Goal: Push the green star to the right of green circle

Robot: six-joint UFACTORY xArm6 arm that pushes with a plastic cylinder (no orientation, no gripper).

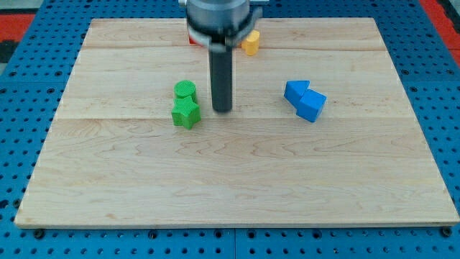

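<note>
Tip (222, 110) of straight dark rod: resting on board, just to the view's right of the two green blocks, apart from both by a narrow strip of bare wood. No claw fitted, so nothing to part or close; rod end plain and blunt, touching no block. Rod rising to a blurred grey mount at the view's top.

Green star-shaped block (185, 113): bright green, short stubby points, ribbed top face, sitting flat on wood. Located left of board centre, directly below the green circular block (185, 89) in the view, the two touching or very nearly so; exact contact not discernible.

Green circular block: same bright green, round top, upright, toward the view's top from the star.

Two blue blocks (305, 100): angular, pressed against one another, well apart to the view's right of the tip; precise shapes not discernible.

Yellow block (250, 44): near the board's top edge, partly hidden behind the mount, shape unclear.

Red block (192, 39): sliver only, at the mount's left edge, shape hidden.

Pale wooden board (237, 187): light planks, lying on a blue perforated surface (21, 86).
</note>
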